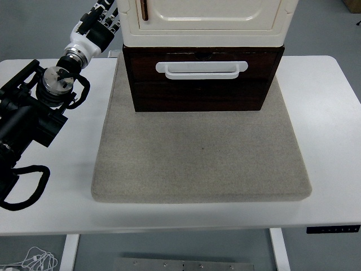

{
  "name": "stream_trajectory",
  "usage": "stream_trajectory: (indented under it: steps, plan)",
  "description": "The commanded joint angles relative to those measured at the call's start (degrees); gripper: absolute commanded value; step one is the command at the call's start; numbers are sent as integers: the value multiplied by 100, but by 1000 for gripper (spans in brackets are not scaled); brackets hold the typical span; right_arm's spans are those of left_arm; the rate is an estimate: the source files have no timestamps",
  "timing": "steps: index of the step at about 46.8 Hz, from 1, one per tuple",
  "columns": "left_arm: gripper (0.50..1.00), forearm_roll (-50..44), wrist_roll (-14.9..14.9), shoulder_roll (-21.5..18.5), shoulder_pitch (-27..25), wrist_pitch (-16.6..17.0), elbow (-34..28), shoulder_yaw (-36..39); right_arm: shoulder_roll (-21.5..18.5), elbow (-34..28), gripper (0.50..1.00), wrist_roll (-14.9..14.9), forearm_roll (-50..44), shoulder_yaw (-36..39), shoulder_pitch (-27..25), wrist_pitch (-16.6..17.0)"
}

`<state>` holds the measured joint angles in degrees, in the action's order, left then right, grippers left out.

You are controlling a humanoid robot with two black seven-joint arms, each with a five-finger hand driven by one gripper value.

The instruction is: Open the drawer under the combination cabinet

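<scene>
Fingers of the left hand, at eleven o'clock, lie against the cream cabinet's left side; whether spread or curled cannot be told. The left arm runs back toward eight o'clock. The dark drawer sits at twelve o'clock under the cabinet, on a grey mat, apparently closed. Its white handle runs nine-to-three; the drawer front faces six. Best practice: brace the cabinet, hook the handle centrally, pull straight toward six.

Bright, even overhead light; sharp focus throughout; soft shadow under the drawer front, mild glare on the white table
</scene>
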<state>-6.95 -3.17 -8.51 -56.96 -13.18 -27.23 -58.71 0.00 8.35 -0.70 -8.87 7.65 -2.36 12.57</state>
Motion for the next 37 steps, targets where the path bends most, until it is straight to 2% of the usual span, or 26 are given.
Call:
stream_trajectory:
  steps: [1,26,37]
  plan:
    - [1000,0,0,-1,1,0,-2,0,0,0,926,0,0,0,-1,0]
    - [1000,-79,9,-45,-25,-9,-2,-9,0,0,926,0,0,0,-1,0]
    - [1000,-70,27,-423,-139,-53,7,-9,0,0,926,0,0,0,-1,0]
